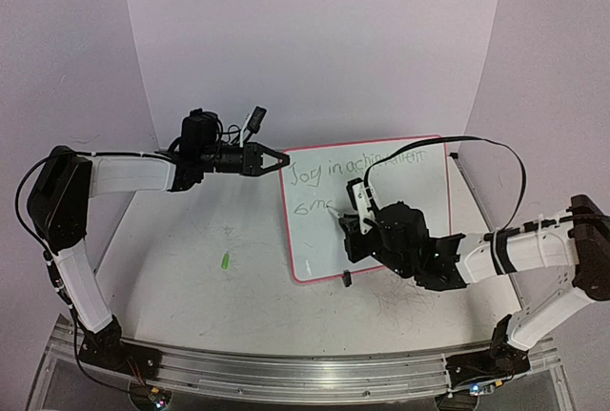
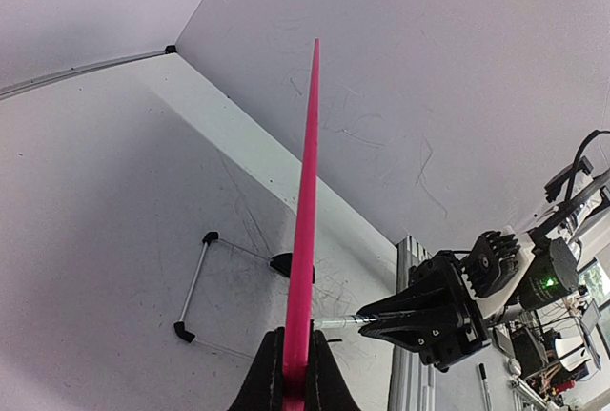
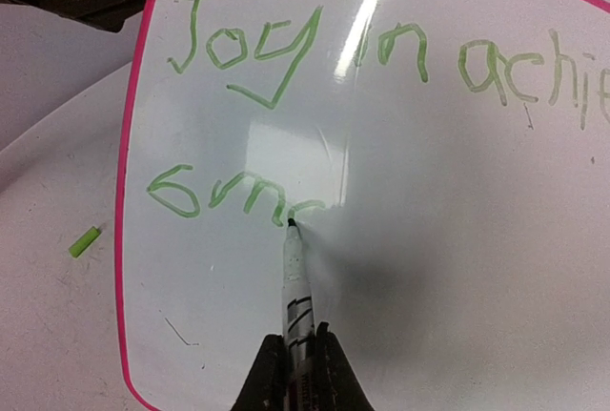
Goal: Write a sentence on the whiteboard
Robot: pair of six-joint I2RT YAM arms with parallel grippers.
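The right fingers are closed tight on the barrel of a marker, which sticks straight out ahead of them. Its dark tip touches the whiteboard at the end of a fresh green stroke.

That stroke belongs to a short second line of green letters, running off to the left of the tip. Further ahead of the fingers, the first line of the sentence reads "Joy in achie" and runs out of the wrist view to the right. From above, the full first line crosses the board.

Well to the left of these fingers, off the board, a small green cap lies on the tabletop.

The left fingers are shut on the whiteboard's pink rim, which rises edge-on straight away from them. From above, they grip the board's far left corner, well apart from the right fingers.

The sentence looks unfinished, with the second line only a few letters long.

The main risk is the board shifting. It is pinched at a single corner, so pressure from the marker could make it swing or slip, bending the letters. Too light a touch would break the stroke. The marker could also slide back between the fingers, and the right arm could smear wet ink as it travels right.
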